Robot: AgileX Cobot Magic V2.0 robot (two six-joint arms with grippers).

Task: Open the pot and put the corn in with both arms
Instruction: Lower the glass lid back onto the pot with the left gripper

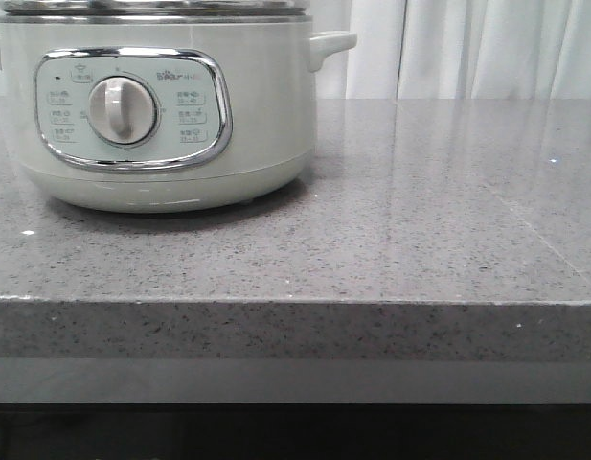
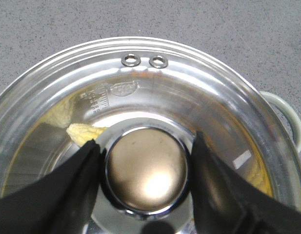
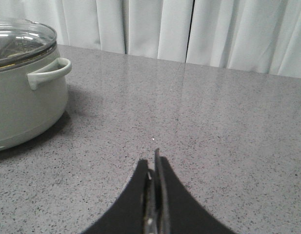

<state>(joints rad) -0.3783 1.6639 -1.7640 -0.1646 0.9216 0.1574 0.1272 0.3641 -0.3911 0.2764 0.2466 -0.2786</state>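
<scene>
The pale grey-green pot [image 1: 257, 115] stands at the left of the grey counter, its dial [image 1: 122, 109] facing me. Its steel-rimmed glass lid [image 2: 199, 92] sits on it. In the left wrist view my left gripper [image 2: 146, 168] is closed from both sides on the lid's round metal knob [image 2: 146, 168]. The yellow corn [image 2: 84, 132] shows through the glass, inside the pot beside the knob. My right gripper [image 3: 152, 168] is shut and empty, well above the bare counter to the right of the pot [image 3: 18, 112]. Neither gripper shows in the front view.
The grey speckled counter [image 1: 420, 220] stretches to the right of the pot, with its front edge [image 1: 295, 302] near me. White curtains [image 3: 189, 29] hang behind the counter. A side handle [image 3: 49, 73] of the pot sticks out toward the right arm.
</scene>
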